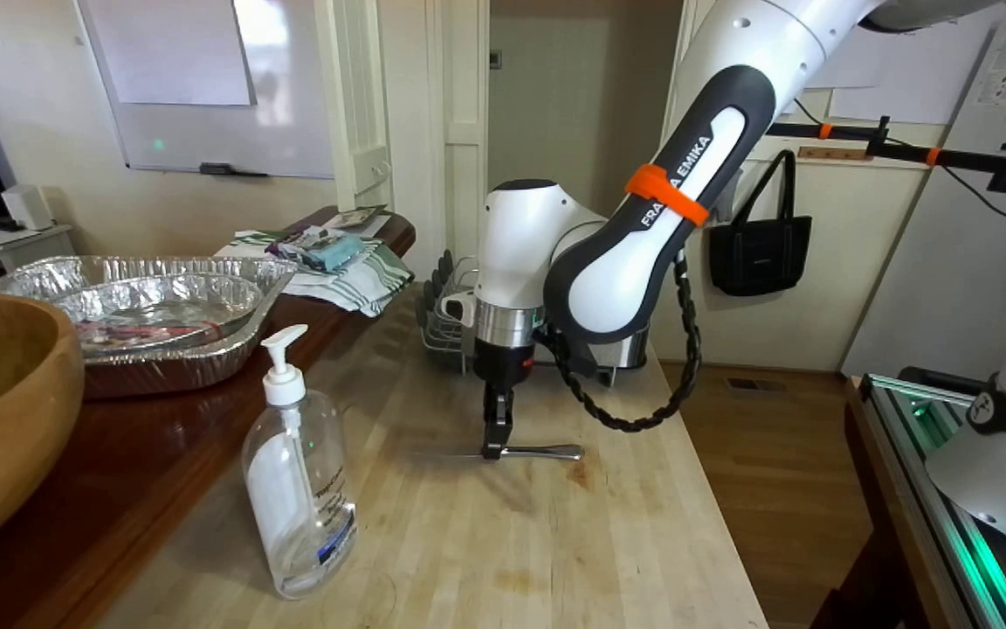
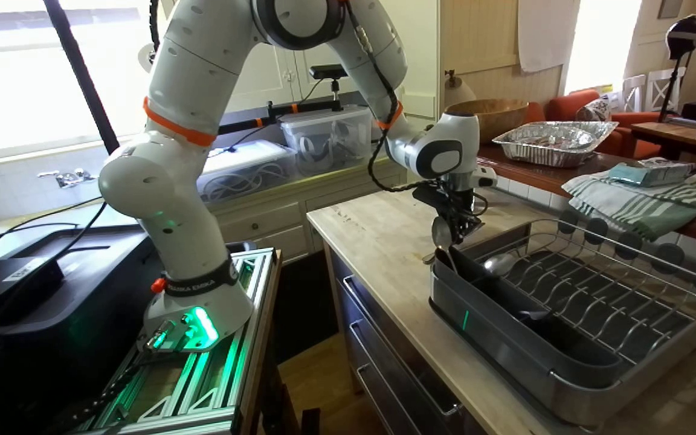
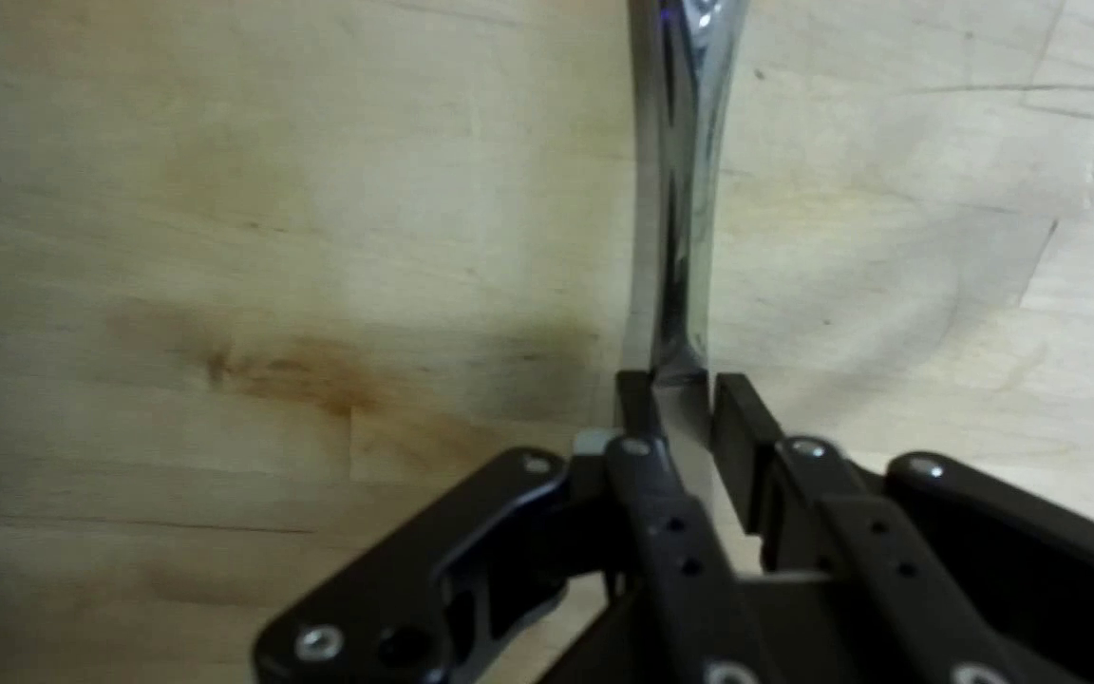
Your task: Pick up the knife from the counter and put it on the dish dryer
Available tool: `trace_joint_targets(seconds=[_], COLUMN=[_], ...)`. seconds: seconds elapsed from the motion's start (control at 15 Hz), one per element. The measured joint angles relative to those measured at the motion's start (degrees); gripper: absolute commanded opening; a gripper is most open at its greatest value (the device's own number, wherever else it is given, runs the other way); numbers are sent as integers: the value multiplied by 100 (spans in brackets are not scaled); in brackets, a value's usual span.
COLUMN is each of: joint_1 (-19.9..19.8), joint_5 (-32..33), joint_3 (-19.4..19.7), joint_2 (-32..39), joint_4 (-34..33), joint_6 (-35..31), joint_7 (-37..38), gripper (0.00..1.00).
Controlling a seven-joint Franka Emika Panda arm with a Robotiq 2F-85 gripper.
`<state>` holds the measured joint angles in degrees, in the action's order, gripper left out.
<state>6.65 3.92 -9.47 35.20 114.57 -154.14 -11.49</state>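
your claw [image 3: 683,404] is nearly closed, pinching the knife [image 3: 691,209] between its tips; in the wrist view its handle runs from there to the top edge, right of centre, over the worktop [image 3: 414,190].

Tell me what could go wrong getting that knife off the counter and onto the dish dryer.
The gripper pinches the shiny, smooth knife where handle meets blade, so it might swivel or slip when lifted. A spoon is in the dish dryer, and setting the knife down near it could knock it. The open gaps there might also let something so slim drop through.
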Motion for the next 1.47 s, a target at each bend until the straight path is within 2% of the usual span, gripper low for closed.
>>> trace_joint_targets(seconds=[0.33, 0.93, 1.0, 1.07, 1.47], joint_1=[-104, -139, -140, -140, -134], joint_5=[0, 0, 0, 0, 0], joint_3=[20, 35, 35, 35, 49], joint_2=[-128, 48, 48, 48, 34], joint_4=[21, -54, -57, -60, -20], joint_6=[39, 394, 409, 420, 500], joint_7=[-32, -59, -59, -59, -42], gripper=[5, 5, 44, 46, 90])
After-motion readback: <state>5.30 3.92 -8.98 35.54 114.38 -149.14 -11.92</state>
